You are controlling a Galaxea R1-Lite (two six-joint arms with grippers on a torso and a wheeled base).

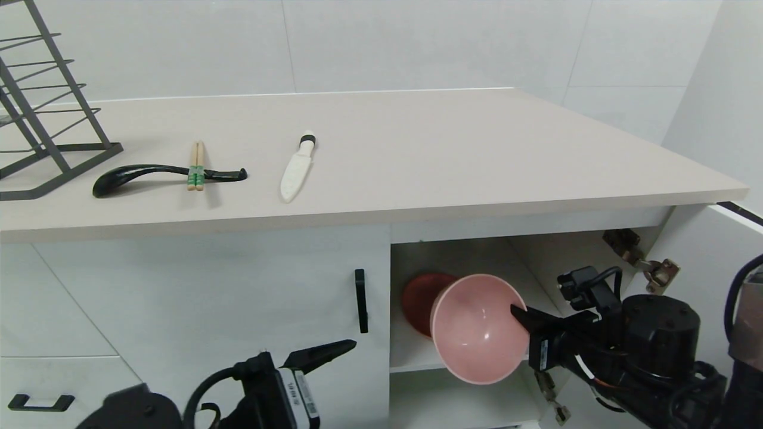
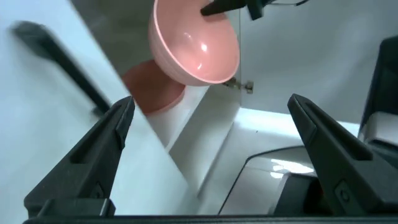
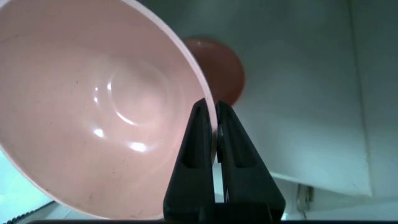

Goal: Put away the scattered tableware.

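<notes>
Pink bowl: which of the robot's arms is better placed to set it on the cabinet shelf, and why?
Right. The right gripper is shut on the pink bowl at its rim, holding it at the open cabinet beside the red dish. The left gripper is open and empty.

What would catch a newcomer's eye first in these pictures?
The pink bowl, pinched by its rim in the right gripper, is held tilted at the open cabinet, before a red dish inside. Next, the black ladle, chopsticks and white knife lie on the countertop.
</notes>
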